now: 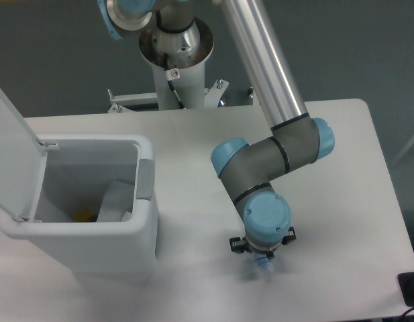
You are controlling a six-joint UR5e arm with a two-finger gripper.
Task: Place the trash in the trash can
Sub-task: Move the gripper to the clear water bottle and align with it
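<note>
The arm reaches down over the right half of the white table (341,221), its wrist pointing straight at the surface so that the blue wrist cap hides almost all of the gripper (262,263). Below the cap a small pale, bluish-clear shape shows at the table surface; it may be part of the trash (266,267), possibly the bottle's cap end, but it is too small and too covered to say so with confidence. The fingers stand apart; whether they are clamped on anything cannot be told from this view. No other loose trash piece is visible on the table. The trash can (119,235) stands on the left part of the table, well apart from the gripper, with its flip lid (12,157) swung up and open and a grey panel on the side facing the arm. Inside, a white liner or folded sheet and a small yellowish item are visible; no clear plastic can be made out there, though transparent material would be hard to see. Assessment: the can is ready to receive, but nothing shows a deposit completed. The task appears to be at the pick-up stage, with lifting, transfer across to the can and release all outstanding.
</note>
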